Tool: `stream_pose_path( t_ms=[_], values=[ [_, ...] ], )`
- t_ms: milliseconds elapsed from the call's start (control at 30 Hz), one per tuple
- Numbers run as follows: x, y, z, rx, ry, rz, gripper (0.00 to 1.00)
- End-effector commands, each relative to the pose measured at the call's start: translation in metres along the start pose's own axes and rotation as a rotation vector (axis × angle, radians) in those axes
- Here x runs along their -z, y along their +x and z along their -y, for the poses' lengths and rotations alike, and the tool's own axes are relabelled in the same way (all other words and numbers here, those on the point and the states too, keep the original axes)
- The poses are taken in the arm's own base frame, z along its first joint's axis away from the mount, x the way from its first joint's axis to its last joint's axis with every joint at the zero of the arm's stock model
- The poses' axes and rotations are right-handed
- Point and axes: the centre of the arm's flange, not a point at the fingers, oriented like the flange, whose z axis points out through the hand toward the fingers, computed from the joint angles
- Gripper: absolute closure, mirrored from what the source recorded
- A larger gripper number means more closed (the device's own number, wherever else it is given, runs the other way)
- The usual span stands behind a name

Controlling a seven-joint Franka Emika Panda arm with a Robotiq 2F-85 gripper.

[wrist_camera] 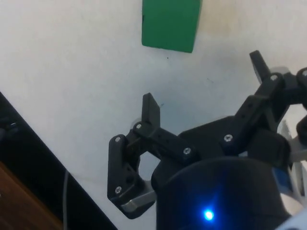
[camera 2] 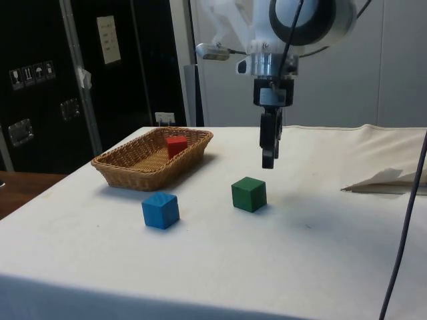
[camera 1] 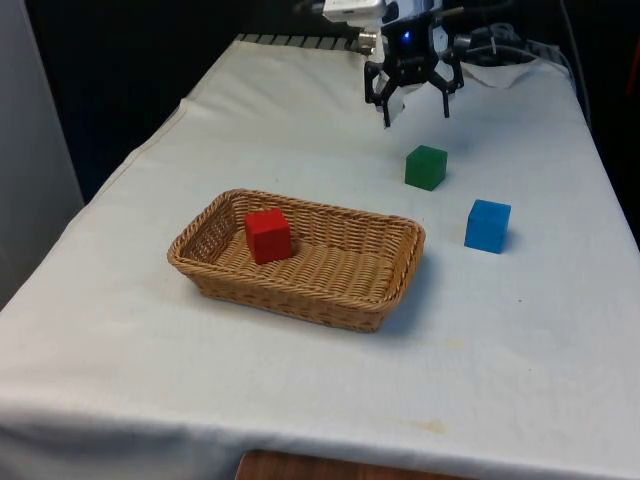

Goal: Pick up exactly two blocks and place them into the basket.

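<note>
Hand (camera 1: 414, 108) hangs above the table (camera 1: 300, 400), fingers spread apart, nothing between them. Green block (camera 1: 426, 167) sits on the cloth just beyond the fingertips, apart from them; in the front view it lies at about 6 o'clock from the hand. Blue block (camera 1: 487, 225) at roughly 4 o'clock from the green one, near it, not touching. Basket (camera 1: 390, 285) well apart; red block (camera 1: 268, 235) inside, towards the end at the front view's left. Bare cloth all round both loose blocks.
</note>
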Motion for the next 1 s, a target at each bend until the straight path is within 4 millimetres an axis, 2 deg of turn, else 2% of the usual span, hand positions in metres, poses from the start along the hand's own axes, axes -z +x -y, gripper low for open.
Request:
stream_pose_path(
  t_ms=[0, 467, 967],
  values=[
    [-0.002, -0.001, 0.000, -0.016, -0.005, 0.011, 0.00],
    [-0.009, -0.005, 0.000, -0.104, 0.000, 0.065, 0.00],
    [-0.008, 0.007, 0.016, -0.120, -0.014, 0.060, 0.00]
  ],
)
